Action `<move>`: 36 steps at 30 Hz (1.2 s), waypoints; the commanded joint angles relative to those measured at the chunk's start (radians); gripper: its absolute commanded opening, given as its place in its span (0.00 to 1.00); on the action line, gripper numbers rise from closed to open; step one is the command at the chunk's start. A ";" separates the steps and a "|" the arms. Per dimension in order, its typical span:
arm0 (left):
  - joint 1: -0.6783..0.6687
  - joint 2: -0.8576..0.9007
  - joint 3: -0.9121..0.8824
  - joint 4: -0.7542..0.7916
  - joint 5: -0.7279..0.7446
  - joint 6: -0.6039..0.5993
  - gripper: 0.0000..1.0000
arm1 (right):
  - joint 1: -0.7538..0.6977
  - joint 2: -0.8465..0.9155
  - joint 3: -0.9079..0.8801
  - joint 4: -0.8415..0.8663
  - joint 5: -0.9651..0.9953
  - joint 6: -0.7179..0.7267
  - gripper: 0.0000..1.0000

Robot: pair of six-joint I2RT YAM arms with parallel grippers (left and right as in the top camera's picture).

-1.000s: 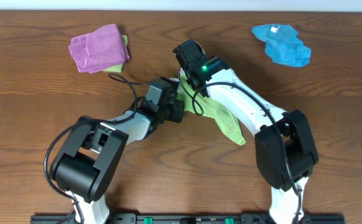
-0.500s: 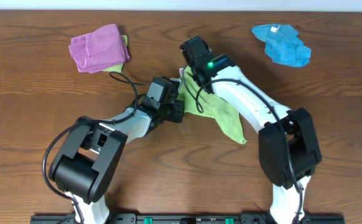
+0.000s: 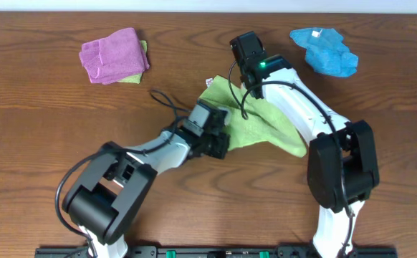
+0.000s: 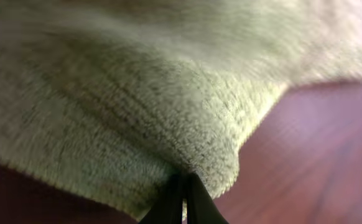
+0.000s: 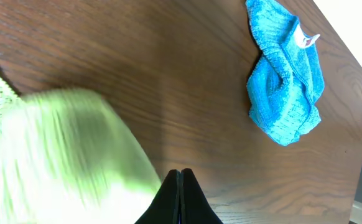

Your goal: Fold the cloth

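Cloth (image 3: 255,129) now wider, farther right.

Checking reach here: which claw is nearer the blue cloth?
Right. The right claw sits left of the blue cloth; the left claw is lower, mid-table, gripping the green cloth.

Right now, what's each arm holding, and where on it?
Left fingers pinch the cloth at its edge nearest the left arm. Right fingers are shut; blurred cloth lies beside them, but a grip can't be confirmed.
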 commanded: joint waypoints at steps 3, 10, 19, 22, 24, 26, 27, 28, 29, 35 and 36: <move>-0.070 0.072 -0.060 -0.113 -0.032 -0.023 0.06 | -0.024 0.004 0.018 0.006 0.003 -0.006 0.01; -0.074 0.064 -0.060 -0.197 -0.057 -0.027 0.06 | -0.048 0.004 0.018 0.005 0.008 -0.006 0.01; -0.074 -0.005 -0.073 -0.332 -0.165 0.008 0.06 | -0.060 0.004 0.018 0.008 0.013 -0.006 0.01; -0.074 -0.055 -0.087 -0.354 -0.228 0.008 0.06 | -0.063 0.004 0.018 0.008 0.035 -0.006 0.01; -0.074 -0.087 -0.089 -0.385 -0.280 0.008 0.06 | -0.066 0.004 0.018 0.008 0.048 -0.007 0.01; -0.072 -0.117 -0.090 -0.412 -0.312 0.027 0.06 | -0.069 0.004 0.018 0.008 0.060 -0.007 0.01; -0.071 -0.131 -0.090 -0.423 -0.326 0.027 0.06 | -0.070 0.004 0.018 0.008 0.060 -0.007 0.01; -0.068 -0.142 -0.090 -0.429 -0.328 0.031 0.06 | -0.072 0.004 0.018 0.008 0.060 -0.007 0.01; -0.064 -0.148 -0.090 -0.434 -0.328 0.031 0.06 | -0.073 0.004 0.018 0.008 0.060 -0.007 0.01; -0.008 -0.178 -0.090 -0.494 -0.346 0.036 0.06 | -0.085 0.004 0.018 0.008 0.060 -0.006 0.01; 0.001 -0.187 -0.090 -0.503 -0.345 0.038 0.06 | -0.089 0.004 0.018 0.009 0.060 -0.006 0.01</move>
